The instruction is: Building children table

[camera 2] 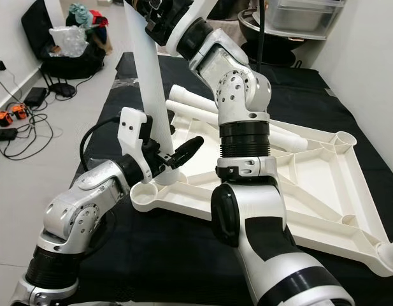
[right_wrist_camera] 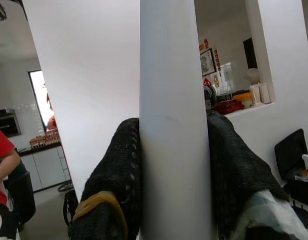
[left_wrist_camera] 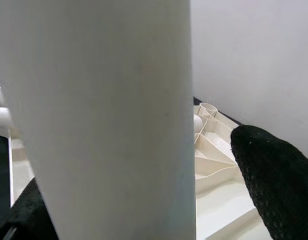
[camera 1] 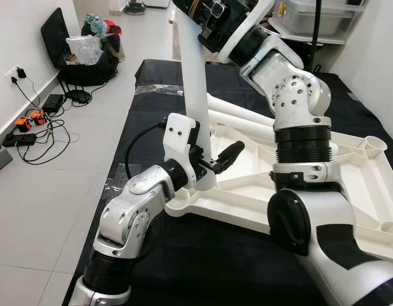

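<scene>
The left gripper (camera 1: pixel 212 162) sits low at the white table leg (camera 1: pixel 195 83), its black fingers (left_wrist_camera: pixel 273 180) spread on either side of the tube; whether they press it is hard to judge. The leg stands upright at a corner socket of the upturned white tabletop (camera 1: pixel 368 185), which lies on the black mat (camera 1: pixel 151 95). Higher up, the right gripper (right_wrist_camera: pixel 173 150) clamps the same leg. Loose legs (camera 2: pixel 190 102) lie beyond.
</scene>
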Available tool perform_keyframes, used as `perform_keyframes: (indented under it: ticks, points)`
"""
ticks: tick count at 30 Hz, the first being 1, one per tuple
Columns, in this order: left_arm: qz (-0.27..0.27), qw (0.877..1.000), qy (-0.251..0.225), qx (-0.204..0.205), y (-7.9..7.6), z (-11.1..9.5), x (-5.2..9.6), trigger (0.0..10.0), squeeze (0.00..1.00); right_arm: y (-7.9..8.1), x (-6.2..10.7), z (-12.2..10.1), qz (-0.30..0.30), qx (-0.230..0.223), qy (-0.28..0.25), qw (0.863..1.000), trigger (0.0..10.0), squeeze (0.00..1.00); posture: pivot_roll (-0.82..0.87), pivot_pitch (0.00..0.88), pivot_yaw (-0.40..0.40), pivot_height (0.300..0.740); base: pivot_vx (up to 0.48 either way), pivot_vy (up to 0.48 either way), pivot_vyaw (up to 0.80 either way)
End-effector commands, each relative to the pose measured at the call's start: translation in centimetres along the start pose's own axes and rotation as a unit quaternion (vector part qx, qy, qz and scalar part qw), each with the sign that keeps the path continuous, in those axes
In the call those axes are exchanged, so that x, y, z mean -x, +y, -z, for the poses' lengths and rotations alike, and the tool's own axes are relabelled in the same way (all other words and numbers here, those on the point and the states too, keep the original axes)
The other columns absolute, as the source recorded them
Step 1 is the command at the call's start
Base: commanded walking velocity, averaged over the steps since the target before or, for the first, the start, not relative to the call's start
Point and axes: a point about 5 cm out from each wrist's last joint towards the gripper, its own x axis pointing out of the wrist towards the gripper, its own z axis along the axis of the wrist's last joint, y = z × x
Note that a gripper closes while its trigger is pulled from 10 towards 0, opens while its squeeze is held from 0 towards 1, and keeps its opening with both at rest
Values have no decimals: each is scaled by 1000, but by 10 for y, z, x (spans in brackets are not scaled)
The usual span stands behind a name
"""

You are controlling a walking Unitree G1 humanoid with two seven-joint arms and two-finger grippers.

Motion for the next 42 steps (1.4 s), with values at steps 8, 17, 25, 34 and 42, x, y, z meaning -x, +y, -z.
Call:
perform_keyframes:
  ticks: [8, 17, 25, 34, 42]
  points:
    - [5, 999, 35, -5, -6, 12, 3, 10000, 0, -3, -1, -12, 4, 30, -21, 999, 0, 0, 41, 64, -80, 740, 0, 0, 0]
    - [-1, 999, 37, -7, -3, 11, 5, 10000, 0, -5, -2, -17, 8, 28, -31, 999, 0, 0, 41, 66, -78, 740, 0, 0, 0]
    - [-16, 999, 50, -7, 6, 21, 6, 10000, 0, 3, -4, -21, -16, 20, -35, 999, 0, 0, 43, 64, -90, 740, 0, 0, 0]
    - [-28, 998, 55, -12, 16, 22, 7, 10000, 0, 7, -6, -22, -33, 16, -34, 999, 0, 0, 38, 79, -71, 740, 0, 0, 0]
    - [-37, 998, 37, -30, 21, 15, 6, 0, 0, 10, -6, -21, -40, 10, -31, 999, 0, 0, 34, 87, -68, 740, 0, 0, 0]
